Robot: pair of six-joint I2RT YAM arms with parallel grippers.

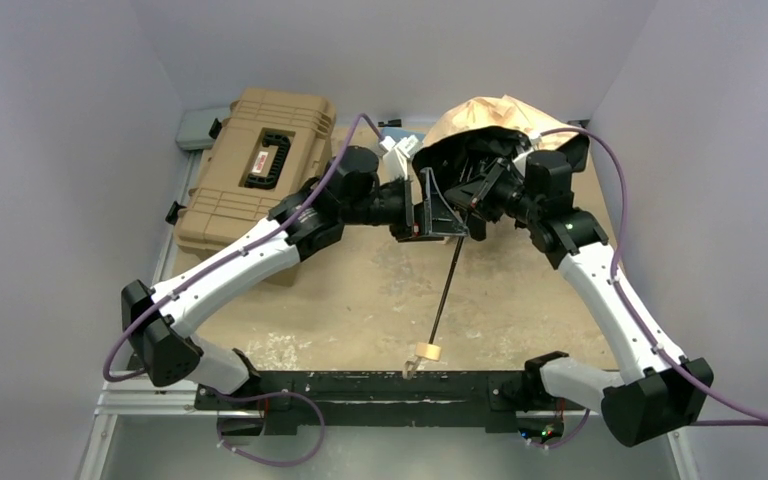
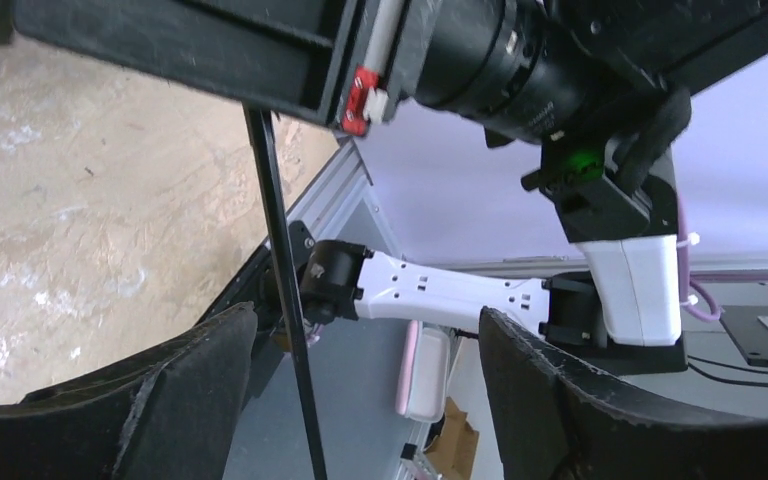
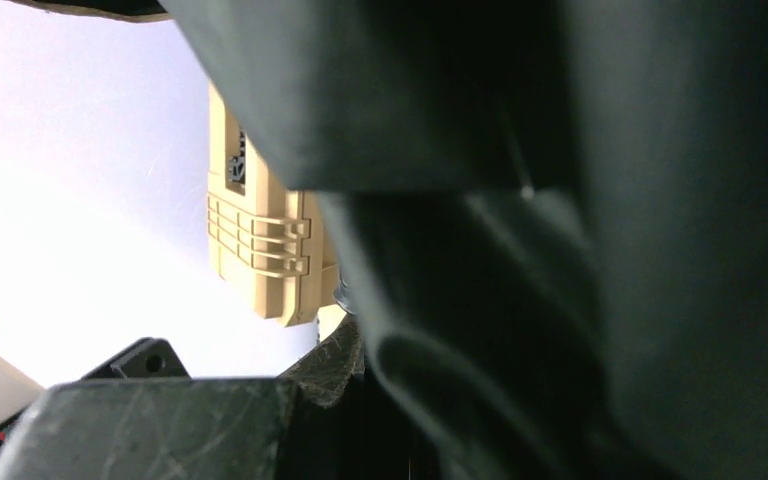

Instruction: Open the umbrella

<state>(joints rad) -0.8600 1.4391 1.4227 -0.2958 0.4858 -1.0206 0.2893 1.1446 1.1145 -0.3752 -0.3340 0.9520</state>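
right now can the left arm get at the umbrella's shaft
Probably yes: the left gripper is open, with the umbrella shaft running between its fingers and nothing blocking it.

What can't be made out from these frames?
1. Whether the right gripper is open or shut. Top view: the umbrella canopy behind it is black too. Right wrist view: black cloth fills the frame, blurred.
2. Where the shaft meets the canopy. Top view: the left gripper and right gripper block it.
3. One end of the shaft. Left wrist view: cut off by the bottom edge.
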